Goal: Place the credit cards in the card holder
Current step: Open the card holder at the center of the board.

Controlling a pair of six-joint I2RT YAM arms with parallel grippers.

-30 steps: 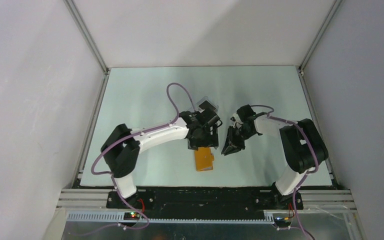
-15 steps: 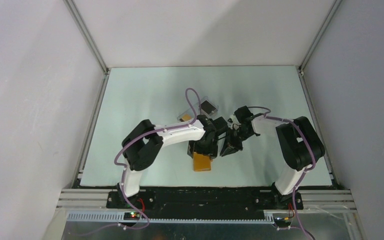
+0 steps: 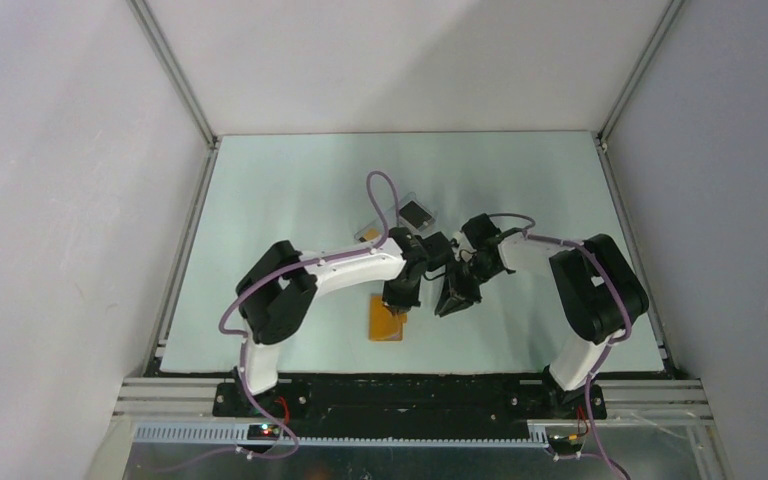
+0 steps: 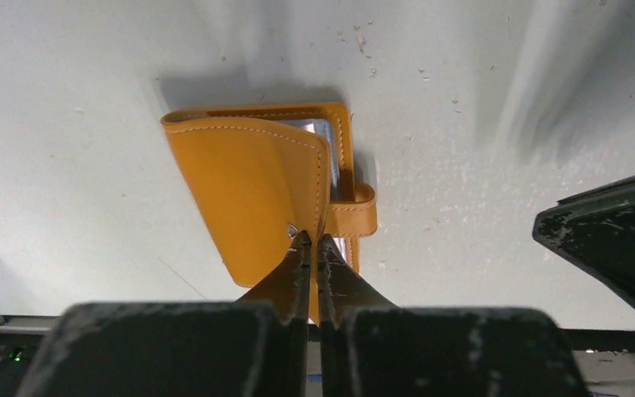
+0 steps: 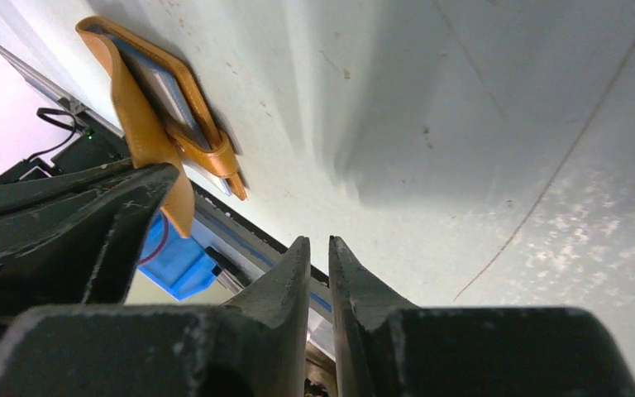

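The orange card holder (image 3: 387, 318) lies on the table near the front, its flap raised. My left gripper (image 4: 312, 240) is shut on the edge of that flap (image 4: 256, 182), beside the small metal clasp. A pale card (image 5: 165, 91) lies inside the holder, and a white end (image 5: 212, 179) sticks out past the strap. My right gripper (image 5: 320, 242) hovers just right of the holder, its fingers a narrow slit apart with nothing between the tips. From above, the left gripper (image 3: 397, 297) and the right gripper (image 3: 453, 298) stand close together.
Two clear plastic rectangles lie behind the grippers, one with a black centre (image 3: 417, 212) and one with an orange centre (image 3: 368, 233). The table's front rail (image 3: 410, 378) runs close in front of the holder. Grey walls enclose the table on three sides.
My left gripper came down over the holder and shut on its flap. The holder has slid a little to the left and turned. The right gripper edged left.
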